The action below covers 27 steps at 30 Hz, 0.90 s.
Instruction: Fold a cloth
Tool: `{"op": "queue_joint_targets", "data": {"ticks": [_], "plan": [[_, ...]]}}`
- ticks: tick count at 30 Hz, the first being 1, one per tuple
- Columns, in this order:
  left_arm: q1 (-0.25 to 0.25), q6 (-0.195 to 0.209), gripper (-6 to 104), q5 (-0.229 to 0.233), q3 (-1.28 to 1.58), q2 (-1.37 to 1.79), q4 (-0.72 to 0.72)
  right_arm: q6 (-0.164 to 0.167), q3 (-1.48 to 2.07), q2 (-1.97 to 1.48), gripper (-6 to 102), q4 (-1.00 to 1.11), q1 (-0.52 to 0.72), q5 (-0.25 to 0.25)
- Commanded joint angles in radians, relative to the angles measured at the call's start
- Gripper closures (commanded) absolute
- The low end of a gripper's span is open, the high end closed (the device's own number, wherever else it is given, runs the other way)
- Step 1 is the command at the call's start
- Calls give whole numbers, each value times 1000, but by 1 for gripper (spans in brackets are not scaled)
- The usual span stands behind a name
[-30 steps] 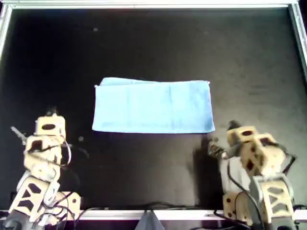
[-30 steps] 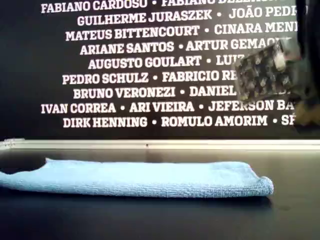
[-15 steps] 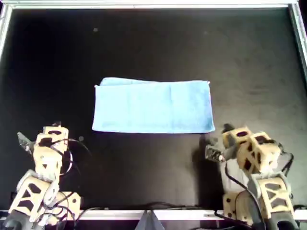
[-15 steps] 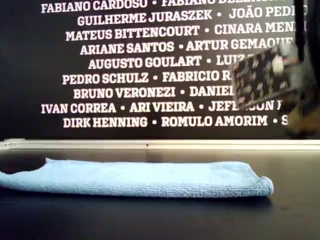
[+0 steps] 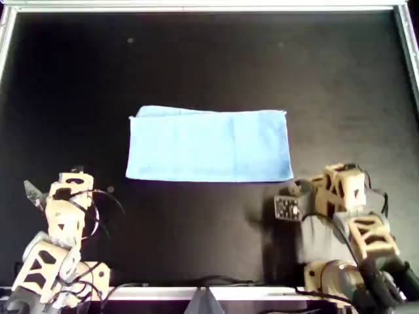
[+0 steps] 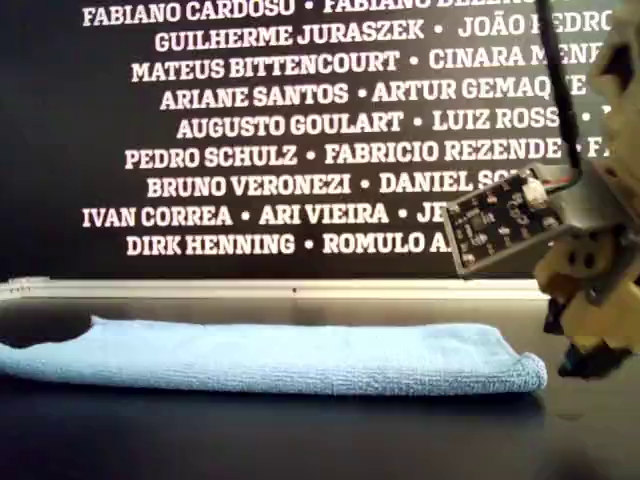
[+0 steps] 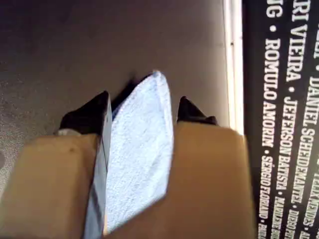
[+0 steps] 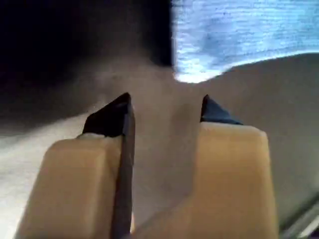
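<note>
From the overhead view, nearest the bottom edge of the frame sit the 2 arms. The left gripper [image 5: 31, 191] is at the lower left, well apart from the cloth; in the left wrist view [image 7: 142, 107] its fingers stand spread with nothing between them but the cloth seen far off. The right gripper [image 5: 286, 207] is at the lower right, just below the cloth's lower right corner; in the right wrist view [image 8: 164, 112] its fingers are also spread and empty, with that corner just ahead of the tips.

The likely risk is a poor pick at this corner. The cloth looks doubled, so jaws closing too shallow could catch only the top layer and peel the fold open; closing too far off would pinch nothing. With the left gripper so far away, a pull by 1 arm alone could drag the whole sheet across the table [image 5: 209, 59] and skew it.

Farther up, the cloth [image 5: 209, 145] lies flat at the middle of the overhead frame as a wide light-blue rectangle, its edges fairly straight, its upper left corner a little uneven. In the exterior view the cloth [image 6: 290, 355] shows a rounded, thick edge at the right, which suggests stacked layers.
</note>
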State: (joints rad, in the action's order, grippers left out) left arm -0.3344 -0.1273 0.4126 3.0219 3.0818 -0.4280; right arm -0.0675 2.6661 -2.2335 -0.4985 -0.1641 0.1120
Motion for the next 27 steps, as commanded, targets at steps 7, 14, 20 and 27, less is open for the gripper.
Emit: {"op": "queue_joint_targets", "data": {"ticks": [7,14,20,27], "plan": [[9,3,50,-3,-14,14,-2,-6,-115,58,35,54,-5,-5],[9,-5,50,-3,-14,14,-2,-6,-190,222,13,54,-8,12],[9,-9,50,-3,-14,14,-2,-6,-302,380,9,54,-8,12],[9,-11,50,-3,-14,14,-2,-8,-419,545,9,54,-8,12]]}}
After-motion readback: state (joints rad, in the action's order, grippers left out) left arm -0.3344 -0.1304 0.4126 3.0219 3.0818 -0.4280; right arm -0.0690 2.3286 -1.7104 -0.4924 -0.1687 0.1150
